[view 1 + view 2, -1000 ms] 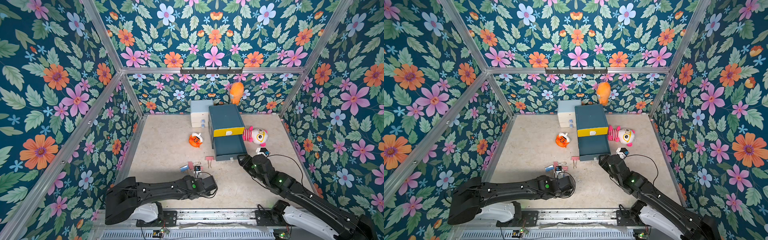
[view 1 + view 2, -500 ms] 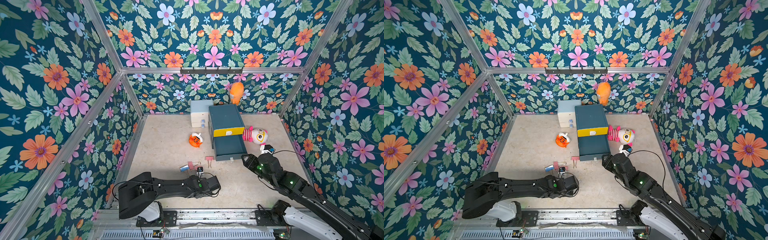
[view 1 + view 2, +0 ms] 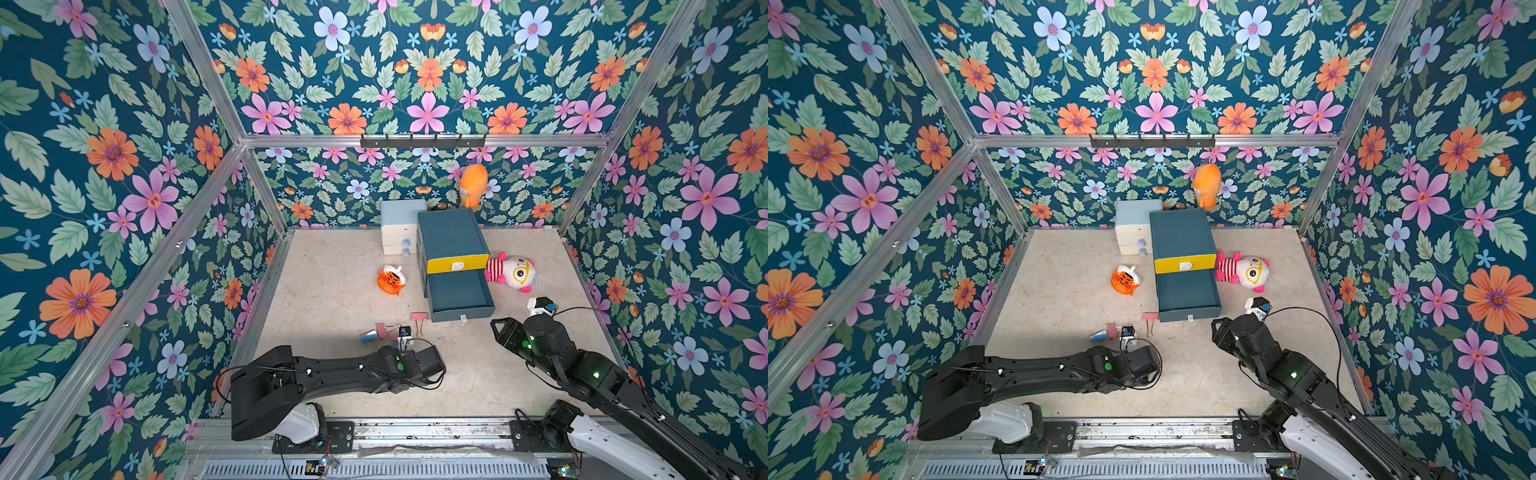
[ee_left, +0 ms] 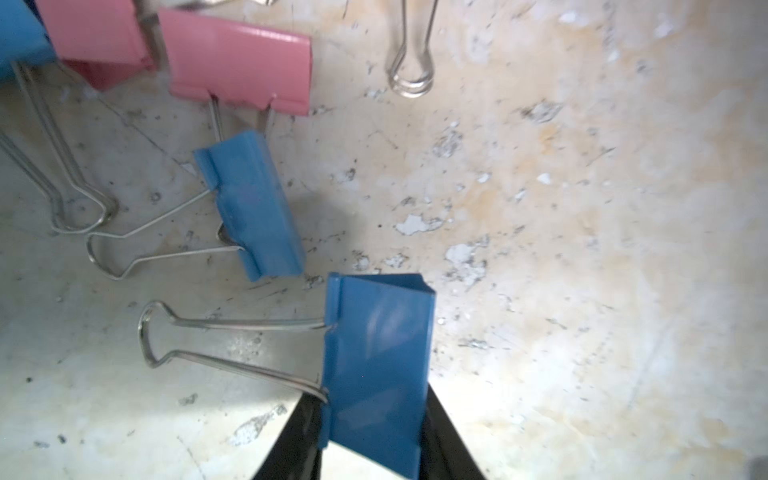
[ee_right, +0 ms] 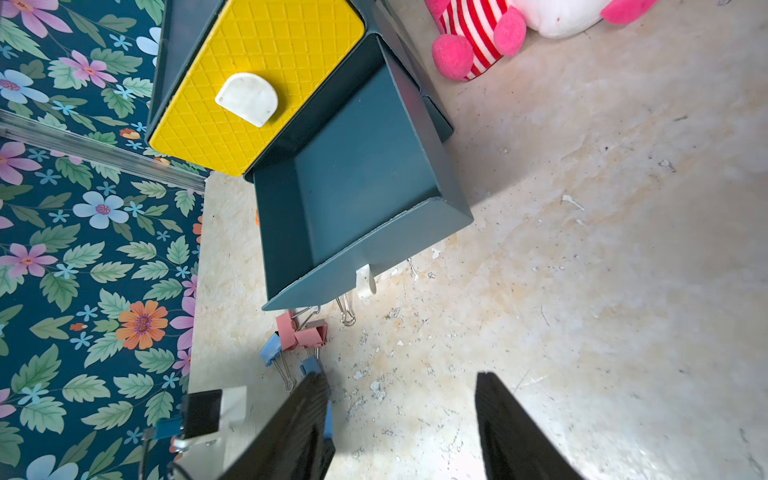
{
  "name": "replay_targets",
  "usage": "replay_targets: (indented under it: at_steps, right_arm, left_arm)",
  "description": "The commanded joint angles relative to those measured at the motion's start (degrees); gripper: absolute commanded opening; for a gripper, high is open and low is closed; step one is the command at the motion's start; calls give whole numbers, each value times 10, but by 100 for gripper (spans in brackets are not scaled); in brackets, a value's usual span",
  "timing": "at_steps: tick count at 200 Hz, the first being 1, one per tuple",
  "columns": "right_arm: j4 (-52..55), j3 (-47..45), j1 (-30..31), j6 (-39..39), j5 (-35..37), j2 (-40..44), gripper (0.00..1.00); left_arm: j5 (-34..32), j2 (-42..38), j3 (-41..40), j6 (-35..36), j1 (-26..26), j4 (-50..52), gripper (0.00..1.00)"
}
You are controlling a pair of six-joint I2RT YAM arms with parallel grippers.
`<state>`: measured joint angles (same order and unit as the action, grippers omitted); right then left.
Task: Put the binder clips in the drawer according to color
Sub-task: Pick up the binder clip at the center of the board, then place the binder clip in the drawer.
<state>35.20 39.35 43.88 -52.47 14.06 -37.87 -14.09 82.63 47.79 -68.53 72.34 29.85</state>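
Six binder clips (image 5: 309, 334) show on the floor (image 3: 332, 291) just in front of the open drawer (image 3: 462, 311): three blue and three pink, counting the pink clip (image 3: 419, 316) nearest the drawer front. One blue clip (image 4: 376, 357) sits between the fingers of the left gripper (image 4: 370, 397), which pinches its body from both sides, wire handle pointing sideways; a second blue clip (image 4: 249, 203) lies just beside it. The right gripper (image 5: 399, 376) hangs above bare floor near the drawer front, fingers spread wide with nothing between them.
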Motion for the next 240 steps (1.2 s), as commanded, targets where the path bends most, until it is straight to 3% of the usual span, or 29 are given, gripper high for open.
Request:
replay_targets:
  at_steps: [1, 52, 92, 141, 171, 203, 240]
  right_arm:
    - [25, 2, 1, 11, 19, 12, 60]
    - [32, 4, 0, 15, 29, 17, 58]
    - [21, 1, 0, 32, 8, 10, 57]
    - [13, -11, 0, 43, -22, 10, 54]
    - [9, -10, 0, 41, -22, 8, 53]
    - [2, -8, 1, 42, -24, -2, 54]
    - [-4, -7, 1, 49, -26, -9, 53]
  left_arm:
    - [-24, -15, 32, 19, 0, 38, 31]
    - [-37, 0, 200, 117, -31, 65, 32]
    - [25, 99, 327, 209, -102, 17, 32]
    - [67, 218, 445, 249, -141, 5, 32]
    - [86, 252, 457, 249, -150, -1, 38]
    - [80, 240, 455, 248, -149, 2, 67]
    - [9, 128, 386, 227, -131, -9, 70]
